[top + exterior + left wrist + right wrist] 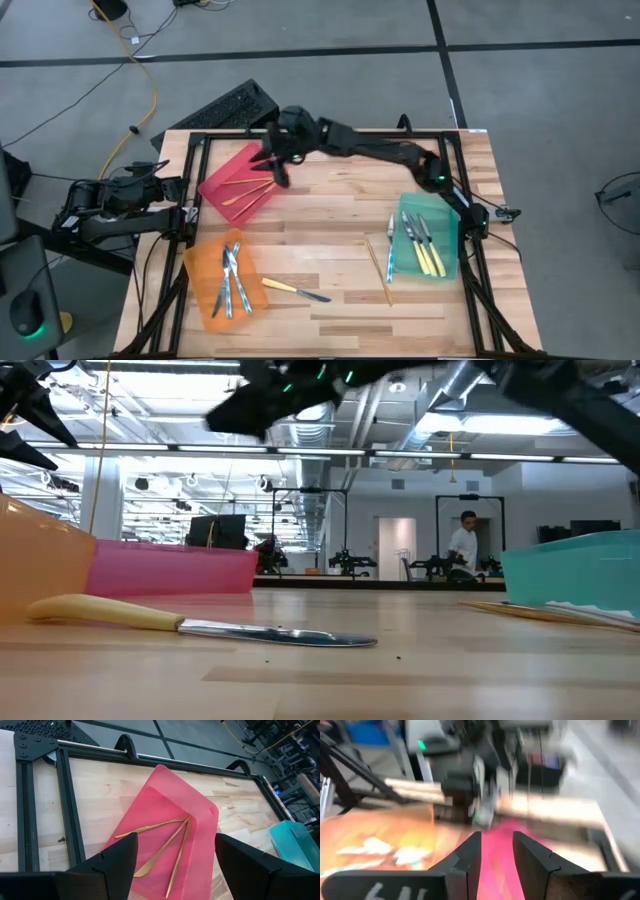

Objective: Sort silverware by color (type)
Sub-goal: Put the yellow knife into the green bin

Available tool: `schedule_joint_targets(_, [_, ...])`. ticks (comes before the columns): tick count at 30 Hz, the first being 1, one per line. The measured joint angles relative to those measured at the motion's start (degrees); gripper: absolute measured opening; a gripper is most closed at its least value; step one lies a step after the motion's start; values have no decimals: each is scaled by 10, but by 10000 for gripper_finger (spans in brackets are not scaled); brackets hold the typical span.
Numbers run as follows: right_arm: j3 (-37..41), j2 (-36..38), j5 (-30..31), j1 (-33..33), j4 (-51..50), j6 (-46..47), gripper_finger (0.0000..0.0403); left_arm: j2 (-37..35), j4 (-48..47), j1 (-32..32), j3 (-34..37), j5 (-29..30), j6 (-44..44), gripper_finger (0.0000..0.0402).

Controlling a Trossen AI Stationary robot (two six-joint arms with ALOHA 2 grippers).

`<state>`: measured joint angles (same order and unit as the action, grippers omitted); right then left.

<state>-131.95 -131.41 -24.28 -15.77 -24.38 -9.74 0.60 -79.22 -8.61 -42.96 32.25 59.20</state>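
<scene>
Three gold pieces lie in the red bin. Silvery-blue pieces lie in the orange bin, and yellow-handled pieces in the green bin. Flat on the table lie a yellow-handled knife, a gold piece and a silvery piece. My right gripper hangs above the red bin's far end, open, with nothing between its fingers. My left gripper waits open at the table's left edge, facing the red bin.
A black metal frame runs along the table's left and far edges. Bare wood lies in the middle of the table and along its near edge. A dark keyboard-like object sits just beyond the far left corner.
</scene>
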Motion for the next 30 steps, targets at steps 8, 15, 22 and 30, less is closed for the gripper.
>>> schedule_joint_targets(8, [0,75,41,24,-407,93,124,0,0,0,0,0,0,247])
schedule_joint_targets(15, [51,66,144,107,-571,152,123,0,0,0,0,0,0,247])
schedule_joint_targets(22, [204,65,170,229,-545,277,122,0,0,0,0,0,0,247])
schedule_joint_targets(30, [324,65,183,346,-449,479,122,0,0,0,0,0,0,247])
